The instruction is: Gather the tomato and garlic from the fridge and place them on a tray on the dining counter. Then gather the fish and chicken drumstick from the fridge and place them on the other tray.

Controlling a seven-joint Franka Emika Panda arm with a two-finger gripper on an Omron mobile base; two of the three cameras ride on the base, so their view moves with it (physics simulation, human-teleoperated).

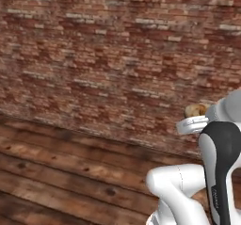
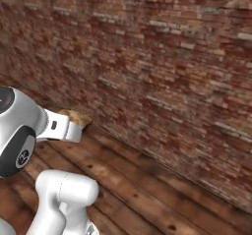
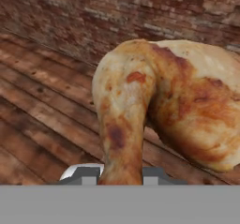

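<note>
One chicken drumstick [image 3: 164,106] is grasped in the gripper [image 3: 119,174], its thin end clamped between the two fingers. It is carried up in the air, above the wooden floor [image 1: 56,172] and near the brick wall [image 2: 162,57].

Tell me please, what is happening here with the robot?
The arm's end effector is shut on a drumstick, gripping it by the thin bone end. It holds the drumstick up in the air, above a wooden floor and facing a brick wall. No fridge or tray is in sight here, so the drumstick is not placed yet.
</note>
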